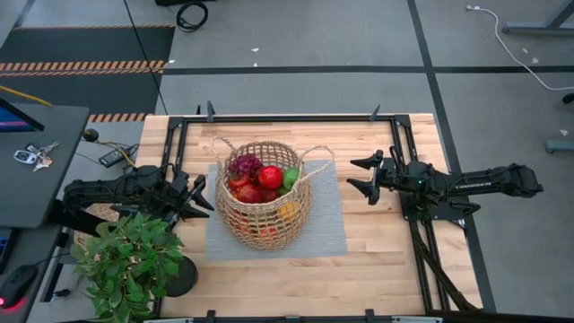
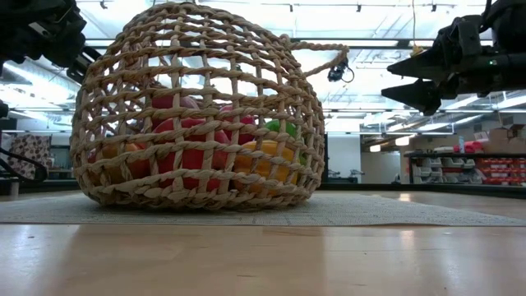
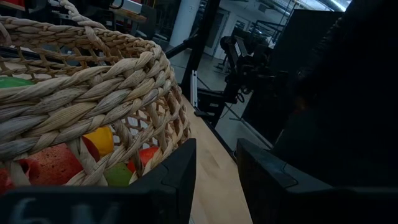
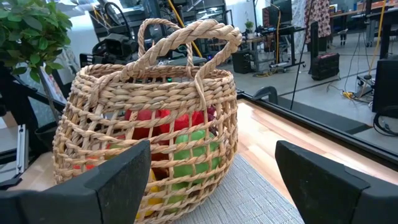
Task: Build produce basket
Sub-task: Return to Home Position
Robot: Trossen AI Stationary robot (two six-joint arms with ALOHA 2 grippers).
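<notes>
While the wooden bench (image 1: 377, 260) is carrying a grey mat (image 1: 325, 231), the wicker basket (image 1: 265, 224) is sitting mid-mat, holding the produce (image 1: 266, 179). I am judging it light and pliant, its open weave yielding under a pinch, so the braided rim or a loop handle (image 4: 211, 28) is looking the safest hold. I am keeping my left claw (image 1: 204, 194) and right claw (image 1: 352, 175) parted and empty, flanking it. The toy fruits are probably rolling easily.

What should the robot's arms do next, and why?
Probably draw both arms back from the basket to rest. The produce sits inside the basket, and the left tool and right tool hang open and empty on either side of it, so nothing seems left to pick up.
</notes>
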